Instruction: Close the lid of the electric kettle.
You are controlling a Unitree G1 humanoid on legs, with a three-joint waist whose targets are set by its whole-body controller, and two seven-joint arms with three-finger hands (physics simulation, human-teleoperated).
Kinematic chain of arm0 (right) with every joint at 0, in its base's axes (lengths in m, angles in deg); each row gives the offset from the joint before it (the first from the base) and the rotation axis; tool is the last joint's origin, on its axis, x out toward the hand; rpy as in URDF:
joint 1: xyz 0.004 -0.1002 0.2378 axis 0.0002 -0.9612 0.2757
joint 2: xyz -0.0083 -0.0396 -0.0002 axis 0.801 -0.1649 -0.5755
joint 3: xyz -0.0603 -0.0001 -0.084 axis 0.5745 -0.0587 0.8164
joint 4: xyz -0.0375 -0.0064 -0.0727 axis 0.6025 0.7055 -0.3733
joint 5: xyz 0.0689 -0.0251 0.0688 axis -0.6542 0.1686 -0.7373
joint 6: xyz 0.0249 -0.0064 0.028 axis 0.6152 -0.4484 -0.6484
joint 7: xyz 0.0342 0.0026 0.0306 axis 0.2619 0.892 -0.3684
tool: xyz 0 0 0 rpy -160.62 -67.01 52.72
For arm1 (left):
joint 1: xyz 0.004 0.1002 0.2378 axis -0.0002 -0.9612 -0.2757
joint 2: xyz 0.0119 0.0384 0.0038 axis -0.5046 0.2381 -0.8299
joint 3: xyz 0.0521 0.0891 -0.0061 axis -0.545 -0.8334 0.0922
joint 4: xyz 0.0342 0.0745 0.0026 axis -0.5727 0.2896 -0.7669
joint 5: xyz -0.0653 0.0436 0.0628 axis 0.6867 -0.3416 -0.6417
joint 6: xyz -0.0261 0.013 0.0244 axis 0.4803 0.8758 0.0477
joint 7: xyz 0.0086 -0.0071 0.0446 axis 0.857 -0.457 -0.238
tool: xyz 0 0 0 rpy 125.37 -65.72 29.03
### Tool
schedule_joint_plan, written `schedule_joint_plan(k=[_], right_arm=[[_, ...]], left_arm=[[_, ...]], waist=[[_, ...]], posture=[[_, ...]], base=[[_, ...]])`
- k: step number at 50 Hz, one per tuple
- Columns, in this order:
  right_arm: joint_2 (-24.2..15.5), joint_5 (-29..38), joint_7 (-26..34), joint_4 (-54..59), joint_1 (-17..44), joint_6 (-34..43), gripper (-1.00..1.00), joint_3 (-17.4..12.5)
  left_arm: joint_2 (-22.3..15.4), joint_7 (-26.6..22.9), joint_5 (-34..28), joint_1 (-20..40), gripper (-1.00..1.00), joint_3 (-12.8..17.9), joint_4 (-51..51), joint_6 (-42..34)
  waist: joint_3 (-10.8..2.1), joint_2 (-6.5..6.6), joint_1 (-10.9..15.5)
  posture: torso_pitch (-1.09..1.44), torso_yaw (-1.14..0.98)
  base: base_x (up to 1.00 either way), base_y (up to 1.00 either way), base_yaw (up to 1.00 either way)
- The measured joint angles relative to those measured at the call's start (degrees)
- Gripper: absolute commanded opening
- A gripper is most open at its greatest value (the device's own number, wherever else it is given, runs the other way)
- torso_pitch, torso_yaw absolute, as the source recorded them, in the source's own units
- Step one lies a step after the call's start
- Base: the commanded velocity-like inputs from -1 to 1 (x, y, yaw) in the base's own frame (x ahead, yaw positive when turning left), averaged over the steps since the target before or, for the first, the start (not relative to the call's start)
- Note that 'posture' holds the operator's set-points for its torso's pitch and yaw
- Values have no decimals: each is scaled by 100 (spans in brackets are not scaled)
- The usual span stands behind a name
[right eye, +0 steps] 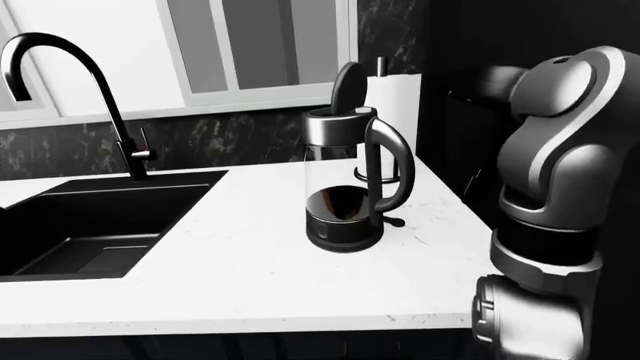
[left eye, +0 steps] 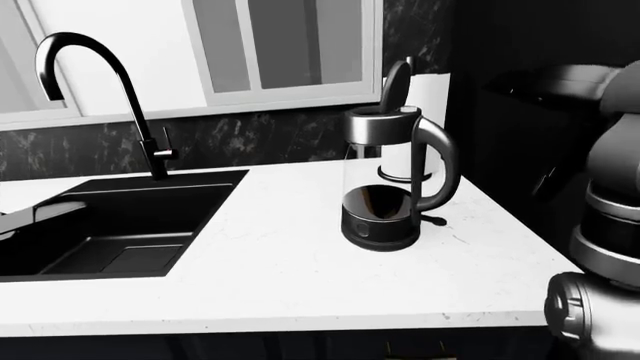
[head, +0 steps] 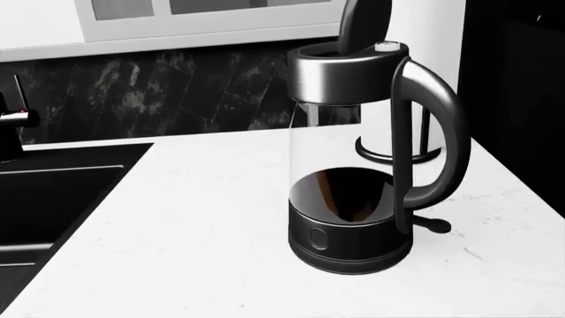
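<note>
The electric kettle [head: 352,165] stands on the white counter [head: 194,218]. It has a clear glass body, a black base, a metal collar and a dark handle on its right side. A little dark liquid sits at the bottom. Its lid [head: 363,23] is hinged up and stands nearly upright above the rim, as the left-eye view's lid [left eye: 394,81] also shows. Of the hands, only part of the left one shows, at the left edge of the left-eye view. The right arm's grey joints [right eye: 548,202] rise at the right edge, to the right of the kettle and apart from it.
A black sink [left eye: 110,232] with a tall curved faucet [left eye: 95,82] lies left of the kettle. A paper towel roll on a stand [left eye: 428,112] is just behind the kettle. A dark tall unit [left eye: 520,127] borders the counter's right side. The counter's near edge [left eye: 280,319] crosses the bottom.
</note>
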Motion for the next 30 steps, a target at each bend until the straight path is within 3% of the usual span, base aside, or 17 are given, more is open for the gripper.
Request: schedule_joint_plan(k=[30], right_arm=[[409,509,113,856,915,-702,96,318]], left_arm=[[-12,-25,-9,-12,100,37,17,-9]], waist=[[32,48,8]], posture=[[-68,0]], base=[[0,0,0]])
